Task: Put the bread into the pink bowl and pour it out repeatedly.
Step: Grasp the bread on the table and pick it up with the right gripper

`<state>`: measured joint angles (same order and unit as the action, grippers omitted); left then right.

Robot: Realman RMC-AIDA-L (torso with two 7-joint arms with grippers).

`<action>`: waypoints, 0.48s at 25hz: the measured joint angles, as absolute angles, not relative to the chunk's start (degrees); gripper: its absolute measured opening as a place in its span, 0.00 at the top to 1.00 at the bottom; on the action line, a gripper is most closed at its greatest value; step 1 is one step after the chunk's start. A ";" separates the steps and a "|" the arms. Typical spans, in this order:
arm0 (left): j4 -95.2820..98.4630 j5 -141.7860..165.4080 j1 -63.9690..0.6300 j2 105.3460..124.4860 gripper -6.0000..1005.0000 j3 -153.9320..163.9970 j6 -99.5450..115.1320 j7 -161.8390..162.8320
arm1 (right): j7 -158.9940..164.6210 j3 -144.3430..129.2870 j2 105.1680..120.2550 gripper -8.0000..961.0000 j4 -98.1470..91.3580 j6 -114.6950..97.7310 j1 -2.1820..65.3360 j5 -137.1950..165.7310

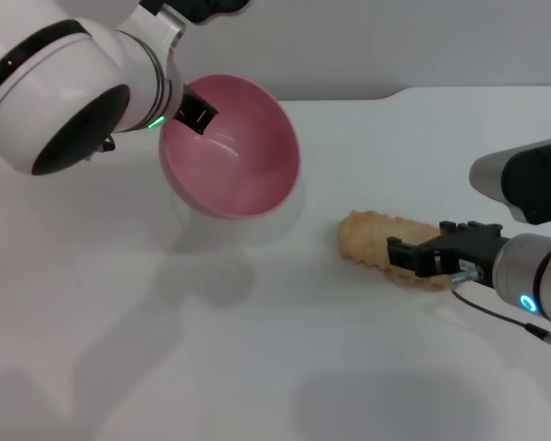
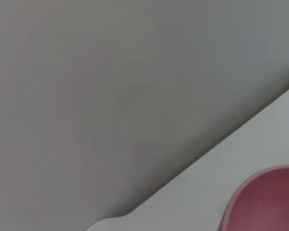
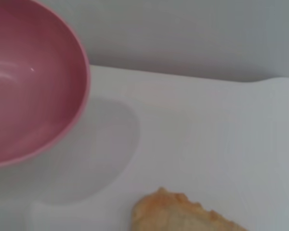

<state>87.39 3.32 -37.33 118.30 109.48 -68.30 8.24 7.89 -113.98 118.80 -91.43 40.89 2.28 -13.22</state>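
Observation:
My left gripper [image 1: 195,112] is shut on the rim of the pink bowl [image 1: 239,156] and holds it lifted above the table, tilted with its opening facing the right and front. The bowl is empty. It also shows in the left wrist view [image 2: 265,202] and the right wrist view [image 3: 29,86]. The bread [image 1: 372,237] lies on the white table to the right of the bowl, plain tan side up. One end shows in the right wrist view [image 3: 183,216]. My right gripper [image 1: 413,255] is low over the bread's right end.
The white table [image 1: 257,349] ends at a far edge with a grey wall [image 1: 395,37] behind it. The bowl's shadow falls on the table under and in front of it.

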 joint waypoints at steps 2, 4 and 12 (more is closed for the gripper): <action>87.19 3.27 -37.39 118.29 0.95 109.25 -68.30 8.22 | 7.90 -113.93 118.83 0.20 -91.19 41.16 2.30 -13.22; 87.00 3.25 -37.48 118.29 0.95 109.22 -68.30 8.20 | 7.91 -113.74 118.83 0.20 -90.66 41.29 2.43 -13.23; 86.83 2.53 -37.81 118.29 0.95 109.13 -68.13 7.40 | 7.99 -113.82 118.86 0.20 -86.03 41.00 5.60 -13.92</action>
